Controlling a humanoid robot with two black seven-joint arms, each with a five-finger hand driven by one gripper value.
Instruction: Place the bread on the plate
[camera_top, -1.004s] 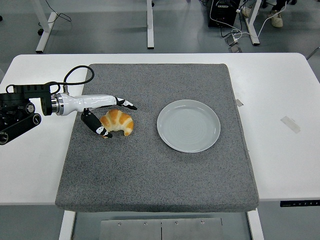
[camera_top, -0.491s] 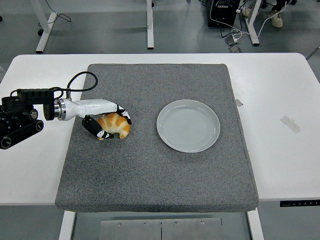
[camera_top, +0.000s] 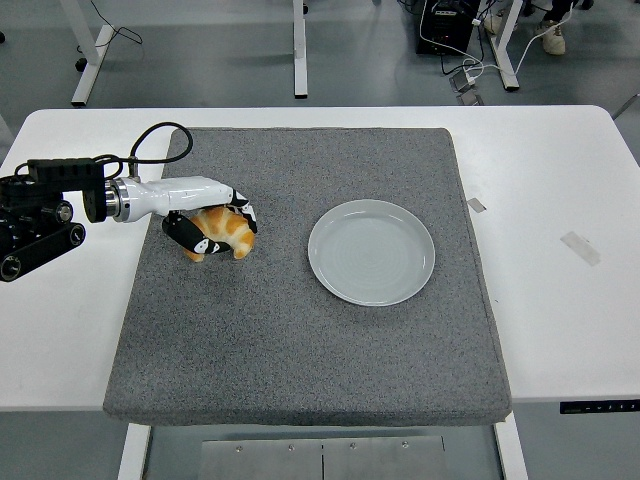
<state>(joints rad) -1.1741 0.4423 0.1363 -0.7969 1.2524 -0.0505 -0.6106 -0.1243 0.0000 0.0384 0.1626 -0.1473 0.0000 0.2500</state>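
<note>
A golden croissant (camera_top: 224, 232) is held in my left hand (camera_top: 212, 228) over the left part of the grey mat (camera_top: 300, 330). The fingers curl over its top and the thumb wraps under its left side. Whether it is off the mat I cannot tell. The empty pale plate (camera_top: 371, 252) lies on the mat to the right of the hand, a short gap away. The left arm comes in from the left edge. The right arm is out of view.
The mat lies on a white table (camera_top: 560, 300). Two bits of tape (camera_top: 581, 248) lie on the table right of the mat. A black cable (camera_top: 150, 140) loops above the left wrist.
The left hand's fingers have closed over the croissant. The hand and croissant have then shifted slightly left and up in the picture.
</note>
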